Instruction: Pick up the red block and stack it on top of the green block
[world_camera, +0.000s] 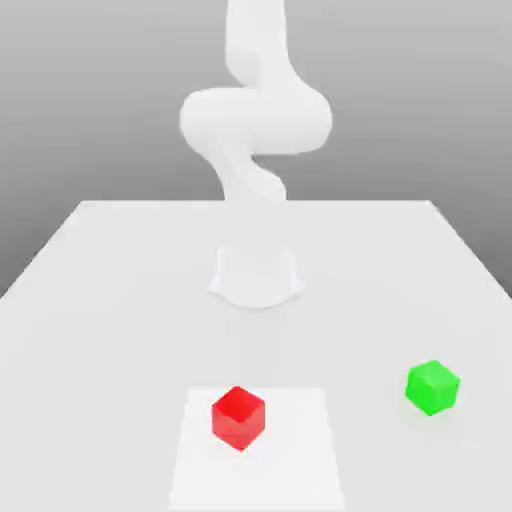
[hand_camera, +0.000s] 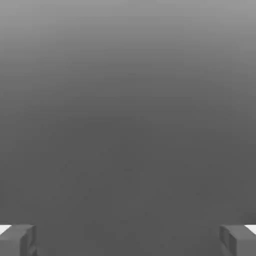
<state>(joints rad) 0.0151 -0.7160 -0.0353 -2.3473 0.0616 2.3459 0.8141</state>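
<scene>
The red block (world_camera: 238, 417) sits on the white table near the front, slightly toward the exterior view's left of centre. The green block (world_camera: 432, 387) rests on the table toward the exterior view's right, well apart from the red one. Both cubes stand free and untouched. In the hand view my gripper (hand_camera: 128, 241) is open, its two grey fingertips (hand_camera: 18, 240) set wide apart with nothing between them, facing plain grey background. The white arm (world_camera: 255, 120) rises from its base and bends upward, far above both blocks.
The arm's round base (world_camera: 255, 277) stands at the middle of the table (world_camera: 110, 290), behind the blocks. A lighter square patch (world_camera: 300, 450) lies under the red block. The table's far edge runs across behind the base, in front of a grey backdrop.
</scene>
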